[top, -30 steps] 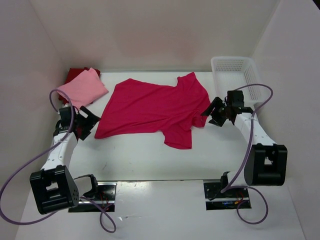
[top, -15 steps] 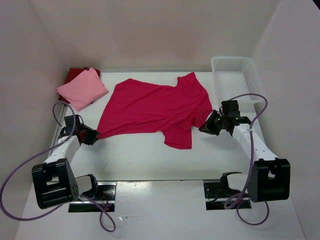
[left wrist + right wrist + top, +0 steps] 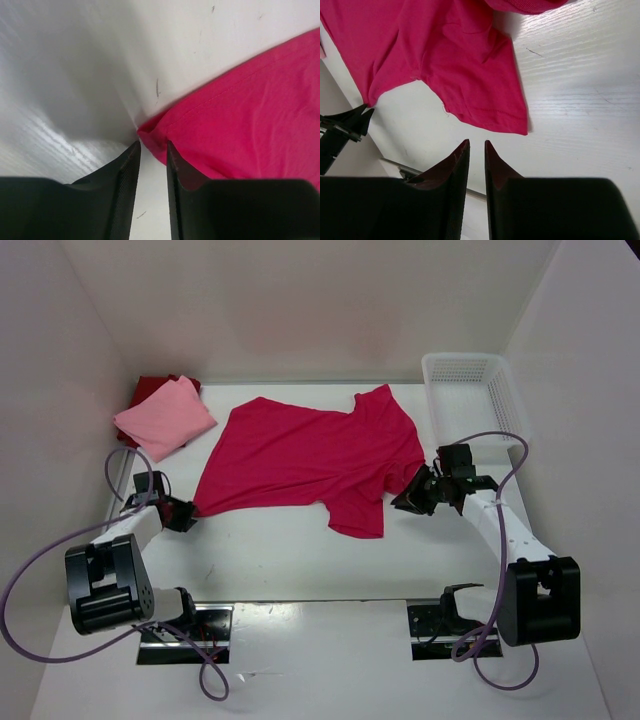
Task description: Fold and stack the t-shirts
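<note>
Centrally, shows crimson shirt (image 3: 310, 455) spread flat for folding. At its near hem corner, left gripper (image 3: 185, 512) narrow, grip not discernible; beside its right edge, right gripper (image 3: 408, 498) narrow, empty: likely poised for a 2-point lift. Far left, pink shirt (image 3: 165, 417) folded atop dark red one (image 3: 150, 388), starting the stack.

Left tool (image 3: 153, 143), right tool (image 3: 476, 142) low; tips close together.

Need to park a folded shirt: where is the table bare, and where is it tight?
Bare: the table strip between the crimson shirt and the near edge; a thin band behind it, toward the back wall. Crowded: far-left pink shirt stack, far-right basket.
</note>
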{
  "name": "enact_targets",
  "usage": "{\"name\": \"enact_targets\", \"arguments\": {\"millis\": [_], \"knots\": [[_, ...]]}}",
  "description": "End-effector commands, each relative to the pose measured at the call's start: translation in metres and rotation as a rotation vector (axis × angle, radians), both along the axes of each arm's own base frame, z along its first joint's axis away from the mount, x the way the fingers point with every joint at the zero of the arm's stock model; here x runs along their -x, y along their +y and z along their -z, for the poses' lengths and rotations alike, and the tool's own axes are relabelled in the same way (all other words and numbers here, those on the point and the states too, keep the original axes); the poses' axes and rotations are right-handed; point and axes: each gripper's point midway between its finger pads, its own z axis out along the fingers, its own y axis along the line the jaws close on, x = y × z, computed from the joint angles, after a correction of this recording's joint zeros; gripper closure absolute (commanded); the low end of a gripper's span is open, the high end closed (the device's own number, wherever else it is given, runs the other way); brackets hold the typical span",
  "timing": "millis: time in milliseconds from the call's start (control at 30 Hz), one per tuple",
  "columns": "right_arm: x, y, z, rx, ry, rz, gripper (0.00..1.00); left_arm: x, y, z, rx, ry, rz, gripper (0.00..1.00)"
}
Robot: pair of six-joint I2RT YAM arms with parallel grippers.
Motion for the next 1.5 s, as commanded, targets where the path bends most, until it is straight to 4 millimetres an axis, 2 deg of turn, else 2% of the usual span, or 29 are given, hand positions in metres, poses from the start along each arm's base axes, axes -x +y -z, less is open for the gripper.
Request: {"name": "enact_targets", "arguments": {"millis": [0,100,200,233,300,433,567,700,900,1133,1233,1267,1333,1400,1433,1467], "knots": [[-0.002,0.006,-0.007,-0.017,-0.038,-0.016,0.76,0.000,0.008,0.013,-0.015,0.026,-0.043,0.65],[0.000,0.004,-0.003,-0.013,-0.026,-0.003,0.71,-0.008,0.013,0.011,-0.033,0.013,-0.039,0.81],[0.007,0.002,0.007,0.000,0.009,0.033,0.57,-0.019,0.016,0.000,-0.055,-0.017,-0.020,0.93],[0.010,0.002,0.014,-0.006,0.024,0.044,0.55,-0.022,0.017,-0.003,-0.057,-0.026,-0.020,0.94],[0.010,0.004,0.018,0.002,0.036,0.070,0.49,-0.035,0.022,-0.022,-0.089,-0.081,0.000,0.95],[0.027,0.019,0.043,0.013,0.121,0.045,0.48,-0.059,0.029,-0.044,-0.131,-0.141,0.045,0.98],[0.034,0.018,0.071,0.026,0.183,0.066,0.48,-0.068,0.027,-0.045,-0.127,-0.166,0.081,0.99],[0.030,0.011,0.086,0.061,0.196,0.118,0.48,-0.069,0.021,-0.044,-0.118,-0.176,0.131,0.99],[0.034,0.014,0.106,0.050,0.249,0.113,0.52,-0.067,0.011,-0.039,-0.074,-0.182,0.163,0.99],[0.033,0.025,0.106,0.038,0.246,0.086,0.62,-0.070,0.003,-0.037,-0.062,-0.179,0.188,0.99],[0.035,0.029,0.113,0.020,0.273,0.072,0.72,-0.070,0.003,-0.037,-0.062,-0.179,0.188,0.99],[0.033,0.031,0.113,0.013,0.278,0.067,0.83,-0.070,0.003,-0.037,-0.062,-0.179,0.188,0.99],[0.034,0.036,0.109,0.006,0.297,0.051,0.96,-0.070,0.003,-0.037,-0.062,-0.179,0.188,0.99],[0.013,0.036,0.086,0.016,0.220,0.057,1.00,-0.073,0.001,-0.040,-0.065,-0.188,0.197,1.00],[0.011,0.037,0.067,0.024,0.178,0.044,1.00,-0.072,-0.003,-0.041,-0.068,-0.185,0.214,1.00],[-0.010,0.037,0.039,0.034,0.098,0.045,1.00,-0.081,-0.003,-0.053,-0.077,-0.211,0.223,1.00]]}}
